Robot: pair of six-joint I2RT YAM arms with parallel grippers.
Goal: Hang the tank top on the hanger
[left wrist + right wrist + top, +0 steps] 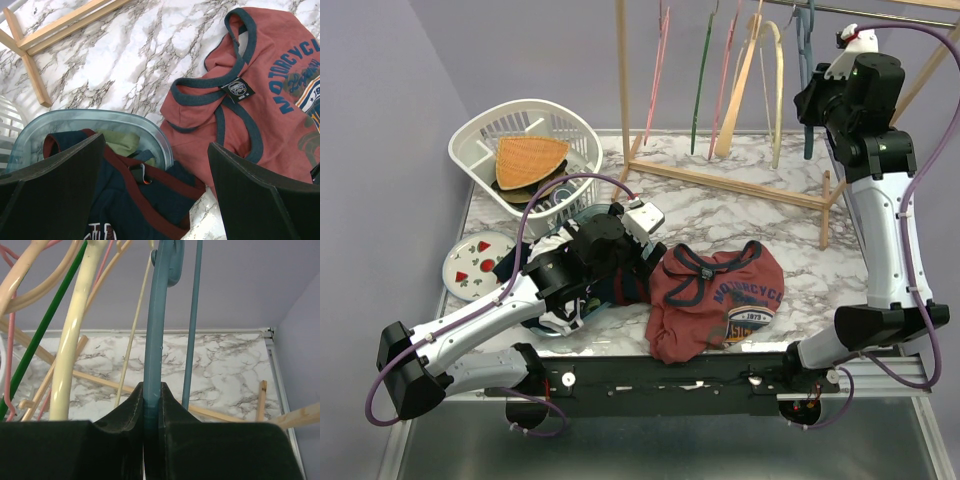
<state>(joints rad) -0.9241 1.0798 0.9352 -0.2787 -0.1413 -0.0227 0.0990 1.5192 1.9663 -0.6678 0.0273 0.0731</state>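
Here, the tank top (715,300) lies bunched on the marble bench (720,215), close to the near edge and between the two arms. We see its neck and straps turned toward the far left and its hem folded toward the near edge. Its long axis therefore runs loosely from far to near, a little tilted. The navy chest lettering reads left to right in the top view, climbing slightly to the right. The crumpling keeps us from being more exact.

The hanger (152,330) hangs on the wooden rack (623,80) at the far right, well apart from the tank top. From above we see it edge-on, its body dropping straight down from the rail. The right pincer (151,390) is raised to it and narrow. Its two fingers (125,412) press on either side of the hanger's blue arm, which rises straight out of the grip toward the hook. Beside it hang a cream hanger (75,340) and a thin green hanger (45,327).

The left pincer (156,142) stands wide and holds nothing. It hovers low over a clear tub (75,116) of dark clothes, with the tank top's neck just beyond one finger. A white basket (475,165) sits at the far left.
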